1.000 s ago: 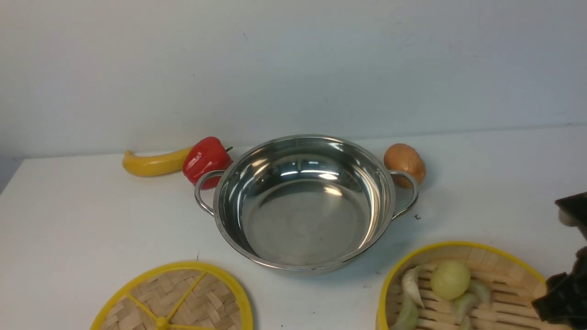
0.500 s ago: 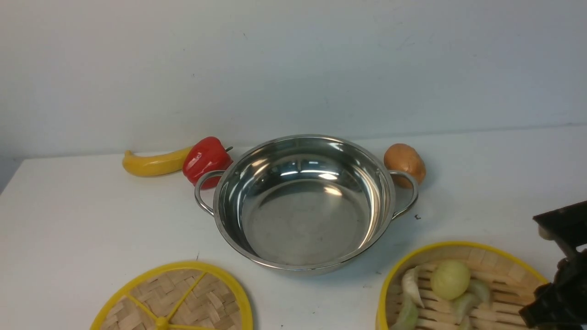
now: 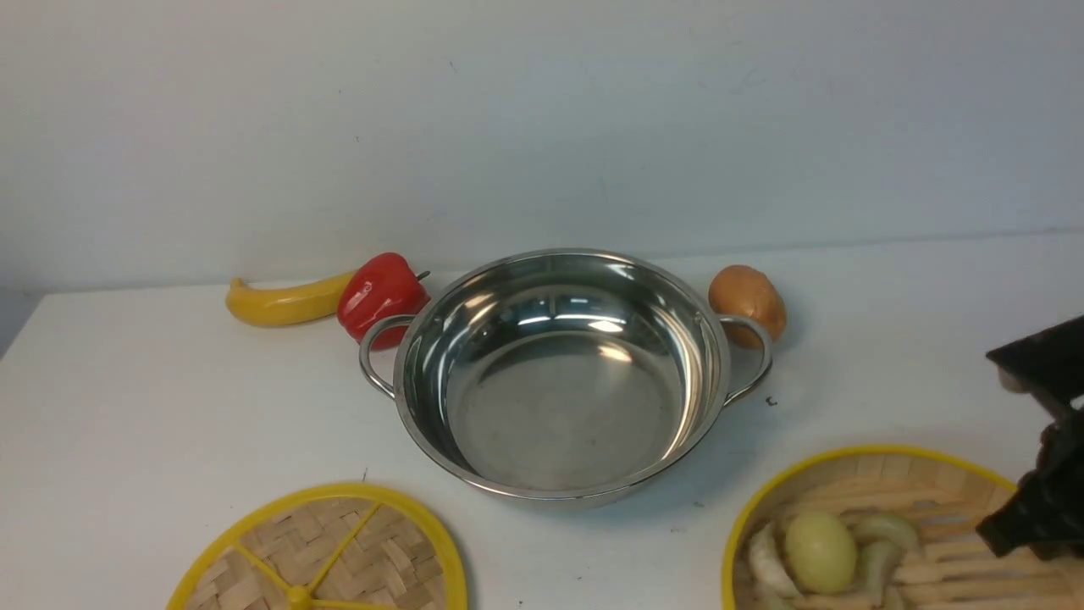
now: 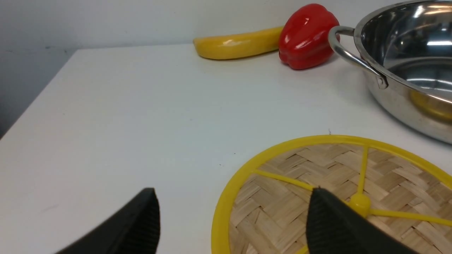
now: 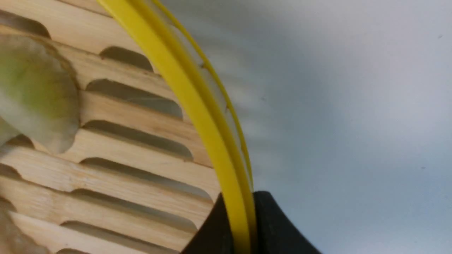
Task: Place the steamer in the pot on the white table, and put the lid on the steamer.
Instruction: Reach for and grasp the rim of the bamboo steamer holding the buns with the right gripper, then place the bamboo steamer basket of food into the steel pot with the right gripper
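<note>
The shiny steel pot (image 3: 559, 398) stands empty at the middle of the white table (image 3: 169, 398); its handle and side show in the left wrist view (image 4: 406, 46). The steamer (image 3: 889, 487) is at the near right with an onion (image 3: 820, 551) and pale vegetable pieces on its slats. My right gripper (image 3: 1029, 517) is shut on the steamer's yellow rim (image 5: 242, 197), one finger inside the wall and one outside. The lid (image 3: 326, 555) lies flat at the near left. My left gripper (image 4: 233, 192) is open and empty over the edge of the lid (image 4: 317, 169); it is out of the front view.
A yellow banana (image 3: 284, 303) and a red pepper (image 3: 381, 296) lie behind the pot's left handle. A brown potato (image 3: 747, 303) sits behind its right handle. The table's left edge is near the banana. A wall stands behind the table.
The steamer has shifted to the right and its onion and vegetable pieces have slid toward the near side. My right arm has moved a little. The pot and lid have not moved.
</note>
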